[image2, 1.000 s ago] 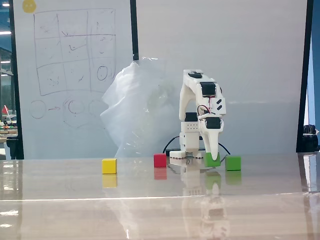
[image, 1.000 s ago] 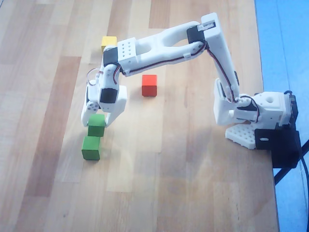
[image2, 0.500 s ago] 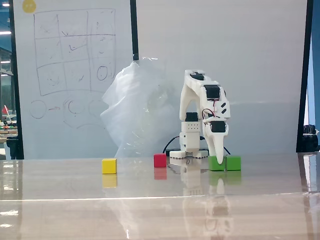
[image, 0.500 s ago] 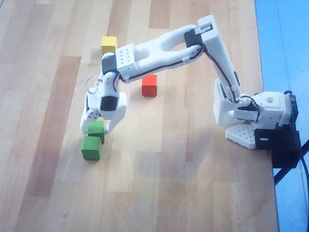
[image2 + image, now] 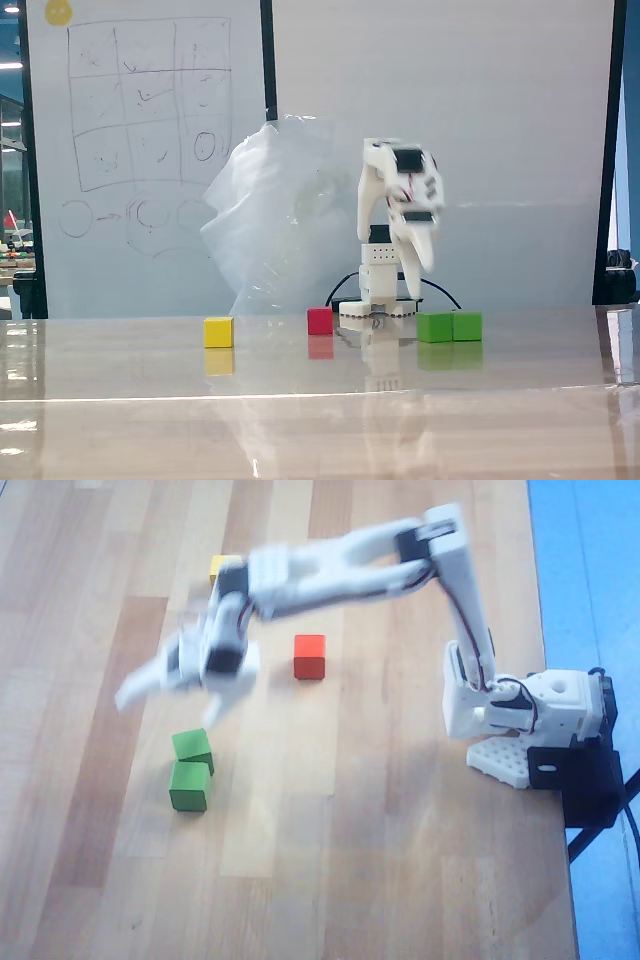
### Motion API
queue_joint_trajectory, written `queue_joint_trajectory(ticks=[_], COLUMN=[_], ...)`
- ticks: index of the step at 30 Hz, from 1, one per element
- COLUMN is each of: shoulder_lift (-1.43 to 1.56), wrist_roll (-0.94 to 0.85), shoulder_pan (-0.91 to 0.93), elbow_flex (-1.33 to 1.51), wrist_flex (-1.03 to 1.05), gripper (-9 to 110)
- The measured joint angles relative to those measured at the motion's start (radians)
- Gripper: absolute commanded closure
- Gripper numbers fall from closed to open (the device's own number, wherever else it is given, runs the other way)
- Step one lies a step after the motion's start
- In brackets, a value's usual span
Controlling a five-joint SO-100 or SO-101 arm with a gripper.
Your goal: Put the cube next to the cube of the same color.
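Wood-plank tabletop (image 5: 330,860) in the overhead view; the fixed view showed a glossy surface, a whiteboard (image 5: 150,130) with a sketched grid behind it, and a crumpled clear plastic sheet (image 5: 270,220) in front of the board.

My gripper (image 5: 170,695) was blurred in the overhead view. Its two fingers were spread wide apart, one pointing toward the left edge of that view and one pointing down toward the cubes. Nothing was held between them. In the fixed view the gripper (image 5: 418,250) hung clear above the table, well over the cube tops.

The cube (image 5: 192,748) lay on the table below the gripper in the overhead view, apart from both fingers and turned slightly askew. It touched the cube of the same color (image 5: 189,785), which sat just below it in that view. In the fixed view the pair stood side by side and touching, cube (image 5: 434,327) on the left, its match (image 5: 466,326) on the right, both flat on the surface.

Farther out: the red cube (image 5: 309,656) sat right of my wrist in the overhead view, well apart from the green pair. The yellow cube (image 5: 216,568) was partly hidden behind my forearm. My base (image 5: 520,715) stood at the table's right edge.
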Motion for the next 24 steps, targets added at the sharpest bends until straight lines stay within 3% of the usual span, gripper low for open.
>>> queue_joint_trajectory(ticks=[7, 11, 16, 21, 24], shoulder_lift=[0.385, 0.701, 1.197, 1.727, 1.914], wrist_roll=[0.0, 0.0, -0.006, -0.114, -0.193], shoulder_pan=[0.054, 0.074, 0.163, 0.249, 0.264], elbow_flex=[0.029, 0.232, 0.716, 1.249, 1.424], wrist_flex=[0.143, 0.172, 0.094, -0.009, -0.005], gripper=[102, 98, 102, 101, 101])
